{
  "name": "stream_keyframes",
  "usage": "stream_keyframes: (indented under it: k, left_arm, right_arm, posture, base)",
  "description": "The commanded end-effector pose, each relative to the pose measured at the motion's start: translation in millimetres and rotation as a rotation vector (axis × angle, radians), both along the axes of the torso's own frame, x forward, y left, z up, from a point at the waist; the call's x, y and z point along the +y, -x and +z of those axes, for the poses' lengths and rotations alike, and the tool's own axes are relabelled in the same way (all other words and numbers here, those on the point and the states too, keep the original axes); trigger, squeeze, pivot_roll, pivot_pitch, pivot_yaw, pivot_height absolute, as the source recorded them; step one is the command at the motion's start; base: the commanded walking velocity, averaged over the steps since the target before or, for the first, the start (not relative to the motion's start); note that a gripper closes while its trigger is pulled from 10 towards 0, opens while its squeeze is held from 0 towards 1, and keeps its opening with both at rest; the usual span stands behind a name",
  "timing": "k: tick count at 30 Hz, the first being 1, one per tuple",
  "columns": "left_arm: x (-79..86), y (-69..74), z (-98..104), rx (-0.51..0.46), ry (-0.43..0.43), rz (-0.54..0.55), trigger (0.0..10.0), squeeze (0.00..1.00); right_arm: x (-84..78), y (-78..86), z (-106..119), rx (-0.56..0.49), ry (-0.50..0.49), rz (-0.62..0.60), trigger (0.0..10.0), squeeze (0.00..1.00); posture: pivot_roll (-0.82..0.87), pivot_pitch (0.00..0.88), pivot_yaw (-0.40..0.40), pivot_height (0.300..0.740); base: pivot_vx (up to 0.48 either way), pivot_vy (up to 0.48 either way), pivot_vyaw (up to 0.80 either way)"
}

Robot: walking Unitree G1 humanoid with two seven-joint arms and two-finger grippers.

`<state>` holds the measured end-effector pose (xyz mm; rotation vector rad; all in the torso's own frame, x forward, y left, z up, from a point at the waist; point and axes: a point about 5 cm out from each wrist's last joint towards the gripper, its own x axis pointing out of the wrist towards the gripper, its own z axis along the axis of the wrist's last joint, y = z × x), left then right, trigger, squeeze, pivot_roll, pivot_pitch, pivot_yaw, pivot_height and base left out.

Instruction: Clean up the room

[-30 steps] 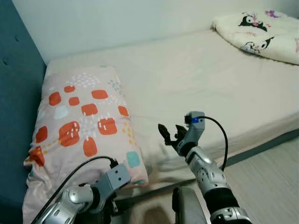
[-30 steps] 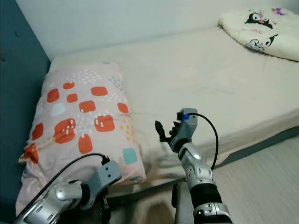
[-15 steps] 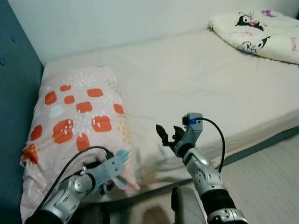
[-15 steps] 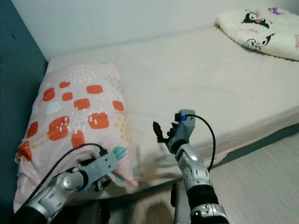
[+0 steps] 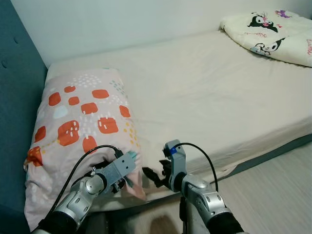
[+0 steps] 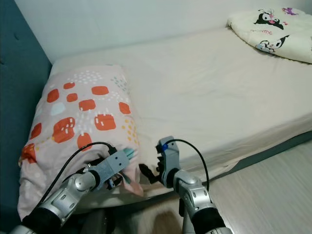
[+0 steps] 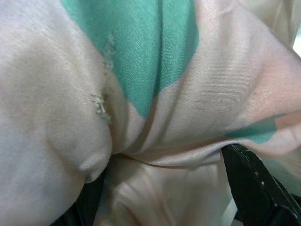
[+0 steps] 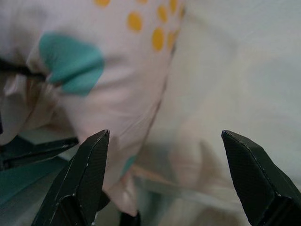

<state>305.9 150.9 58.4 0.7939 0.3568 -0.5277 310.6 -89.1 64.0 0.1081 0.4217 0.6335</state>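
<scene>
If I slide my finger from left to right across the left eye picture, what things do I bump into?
Blue headboard → patterned pillow → left claw open around the pillow's corner → right claw → bare mattress sheet → cartoon-print blanket.

Pillow [image 5: 85,114] on bed [image 5: 209,92], left end, against the headboard [image 5: 17,97]. Folded blanket [image 5: 273,31] at far right. Floor [image 5: 278,190] in front.

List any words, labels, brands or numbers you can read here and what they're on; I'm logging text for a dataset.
None can be read.
Blanket at the far end of the bed: cartoon characters and small pink marks that may be lettering, too small and blurred to read.
Pillow, its corner between the left hand's open fingers: only orange, teal and yellow shapes, no text.
Right hand: no label legible.
</scene>
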Motion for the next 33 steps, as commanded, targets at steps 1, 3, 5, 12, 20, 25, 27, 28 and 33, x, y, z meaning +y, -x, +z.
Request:
stream_keyframes:
  k: [1,3,5,12,20,25,27,28,33]
  left_arm:
    - [5.9,-0.6,-4,-0.007,-0.009,0.033,10.0,0.00]
    - [4.1,-1.7,-4,-0.015,-0.004,0.034,10.0,0.00]
    - [1.3,-3.4,-4,-0.028,0.002,0.032,10.0,0.00]
    - [-14.5,-15.2,8,-0.107,0.046,0.034,10.0,0.00]
    - [-13.0,-27.5,21,-0.186,0.057,0.081,10.0,0.00]
    - [-2.8,-30.4,23,-0.200,0.044,0.109,10.0,0.00]
    - [0.2,-30.2,22,-0.198,0.038,0.115,10.0,0.00]
    - [2.3,-29.9,21,-0.199,0.034,0.120,10.0,0.00]
    - [3.0,-26.6,15,-0.188,0.028,0.118,10.0,0.00]
  right_arm:
    - [-1.7,-1.9,4,-0.007,0.003,-0.004,10.0,0.00]
    - [-2.9,-2.9,5,-0.011,0.005,-0.005,10.0,0.00]
    - [-3.3,-3.5,6,-0.014,0.006,-0.002,10.0,0.00]
    - [0.6,2.3,8,-0.011,-0.005,0.055,10.0,0.00]
    - [5.7,8.5,9,-0.005,-0.017,0.105,10.0,0.00]
    - [5.8,10.0,9,-0.002,-0.016,0.113,10.0,0.00]
    - [5.7,10.5,9,0.000,-0.016,0.115,10.0,0.00]
    - [5.8,11.4,8,0.003,-0.015,0.117,10.0,0.00]
    - [7.0,13.4,8,0.009,-0.014,0.126,10.0,0.00]
  posture:
    - [-0.06,0.170,0.017,0.582]
    - [-0.06,0.170,0.016,0.582]
    - [-0.06,0.169,0.016,0.582]
    - [-0.06,0.170,0.014,0.582]
    - [-0.06,0.171,0.014,0.582]
    - [-0.06,0.172,0.016,0.582]
    - [-0.06,0.173,0.016,0.582]
    - [-0.06,0.172,0.016,0.582]
    - [-0.06,0.173,0.017,0.582]
  base:
    - [0.000,0.000,0.00]
    - [0.000,0.000,0.00]
    - [0.000,0.000,0.00]
    - [0.000,0.000,0.00]
    - [0.000,0.000,0.00]
    - [0.000,0.000,0.00]
    - [0.000,0.000,0.00]
    - [0.000,0.000,0.00]
    - [0.000,0.000,0.00]
